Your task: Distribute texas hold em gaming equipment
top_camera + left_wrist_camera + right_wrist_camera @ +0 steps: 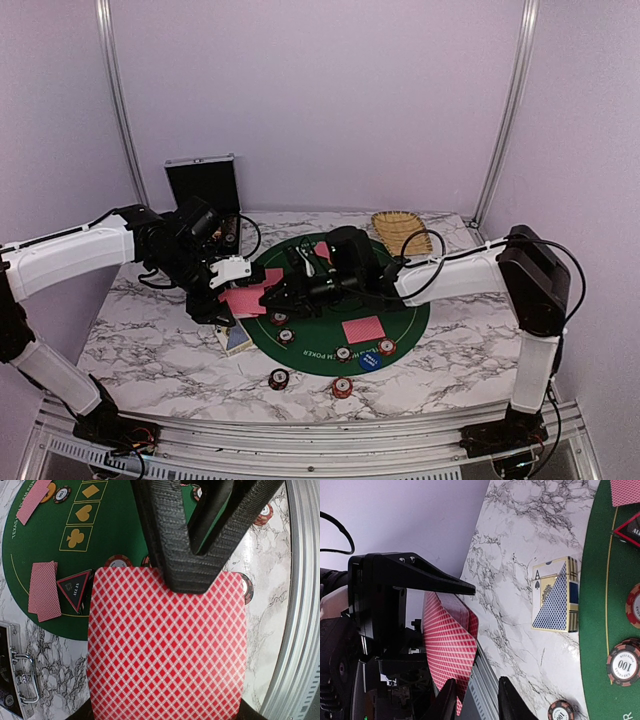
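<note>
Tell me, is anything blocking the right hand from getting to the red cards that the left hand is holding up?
Nothing visible does. The left hand holds the red cards in the air, and the right hand, mostly closed, sits right at their edge with no object between.

I have the left gripper (237, 289) clamped on a few red-backed cards (252, 298) over the rim of the green mat (405, 314). The right gripper (277, 299) sits right at those cards from the opposite side. A card box (237, 338) lies on the desk (140, 340) just under the left gripper, with a poker chip (278, 379) nearer the bases.
</note>
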### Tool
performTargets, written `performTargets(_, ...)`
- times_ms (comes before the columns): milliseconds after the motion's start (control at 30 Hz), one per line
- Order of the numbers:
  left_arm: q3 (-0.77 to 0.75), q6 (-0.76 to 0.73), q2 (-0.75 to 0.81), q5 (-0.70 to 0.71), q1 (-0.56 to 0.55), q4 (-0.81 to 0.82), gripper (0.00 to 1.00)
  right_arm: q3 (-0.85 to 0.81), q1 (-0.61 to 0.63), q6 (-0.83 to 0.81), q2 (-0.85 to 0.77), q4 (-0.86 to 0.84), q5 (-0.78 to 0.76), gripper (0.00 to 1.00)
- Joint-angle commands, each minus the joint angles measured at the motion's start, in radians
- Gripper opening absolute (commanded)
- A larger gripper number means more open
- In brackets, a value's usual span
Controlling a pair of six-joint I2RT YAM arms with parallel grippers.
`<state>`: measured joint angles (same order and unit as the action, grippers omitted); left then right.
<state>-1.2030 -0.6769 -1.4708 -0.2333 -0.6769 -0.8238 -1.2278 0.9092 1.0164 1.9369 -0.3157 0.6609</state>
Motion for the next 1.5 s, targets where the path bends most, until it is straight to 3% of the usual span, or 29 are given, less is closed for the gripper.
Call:
performTargets(0,-0.001,-0.002,0.023,-0.003,0.0,0.0,0.0,0.012,-0.008,0.021,-0.045,-0.046,-0.005,0.27)
performTargets(700,-0.003,-0.005,0.022,0.0,0.0,0.0,0.0,0.024,0.003,0.113,-0.018,-0.188,0.047,0.21)
performTargets(1067,0.002,-0.007,0.029,0.004,0.001,0.0,0.0,0.01,0.013,0.143,0.019,-0.231,0.063,0.1)
performTargets(1233,0.006,-0.009,0.032,0.01,0.0,0.0,0.0,0.021,0.009,0.143,0.008,-0.235,0.068,0.0)
performTargets(1467,0.01,-0.01,0.034,0.014,0.001,0.0,0.0,0.124,-0.036,0.14,-0.077,-0.232,0.071,0.0)
